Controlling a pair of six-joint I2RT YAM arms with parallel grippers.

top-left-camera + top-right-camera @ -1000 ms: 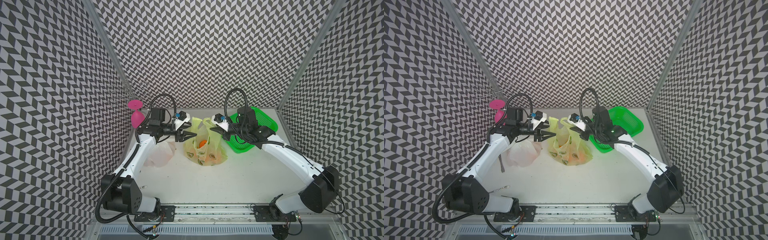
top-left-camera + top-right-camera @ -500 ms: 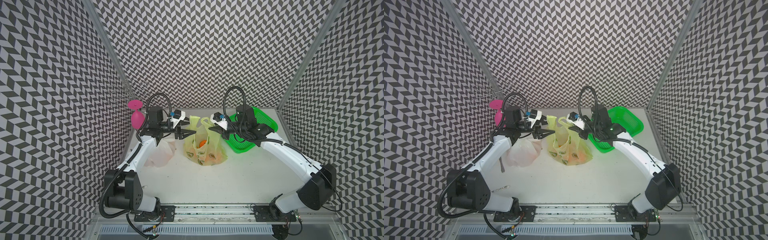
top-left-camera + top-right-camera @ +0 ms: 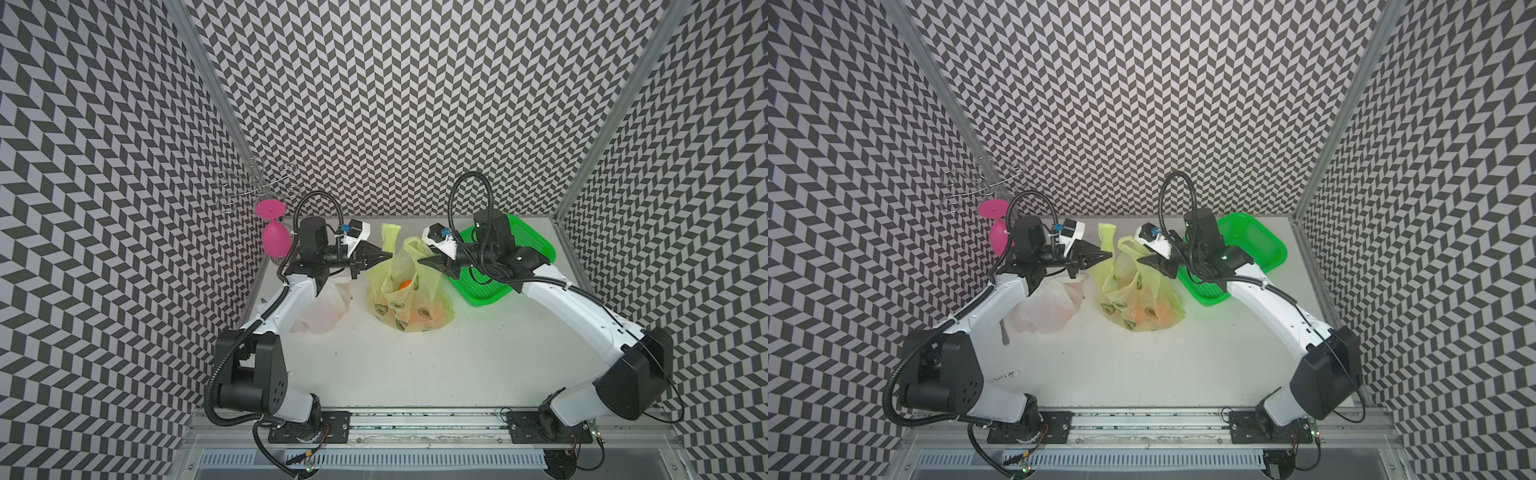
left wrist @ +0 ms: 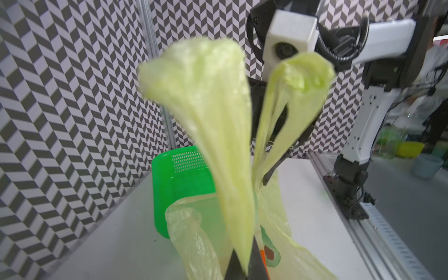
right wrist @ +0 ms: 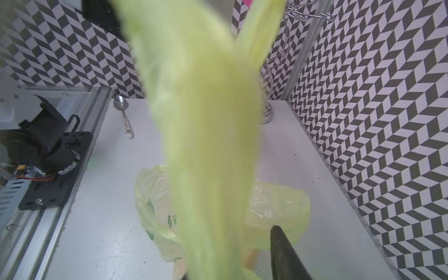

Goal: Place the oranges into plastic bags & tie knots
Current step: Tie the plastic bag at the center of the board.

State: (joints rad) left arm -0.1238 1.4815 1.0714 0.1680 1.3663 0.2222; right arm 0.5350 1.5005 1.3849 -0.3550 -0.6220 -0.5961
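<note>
Knot work on the yellow-green bag (image 3: 409, 305), which sits mid-frame on the bench (image 3: 457, 374) in both top views. Its mouth is up, one orange (image 3: 405, 285) shows through the opening, and more orange colour glows through the lower film.

From the left of the frame the left gripper (image 3: 384, 254) has its jaws pressed together on one handle strip (image 3: 390, 232). It pinches low, so the loose end stands up above the grip. Facing it from the right, the right gripper (image 3: 424, 262) has its jaws spread. Its wrist view shows the second handle strip (image 5: 213, 169) running up between them, with one jaw standing clear of the film. As I read it, one strip is secured and the other is not yet taken.

How to play this well?
- **Grip:** close the right jaws on that second strip at about the same height as the left grip, not on the bag wall, so both ends stay long enough to cross.
- **Tension:** cross gently and draw sideways rather than up, or the thin film may stretch and the bag may lift and spill its fruit.
- **Clearance:** mind the two wrists, which are near each other over the bag.

The white bag (image 3: 322, 307) lies just left of the yellow-green one, and the green basket (image 3: 528, 245) sits at the right of the frame. Neither looks to be in the way.
</note>
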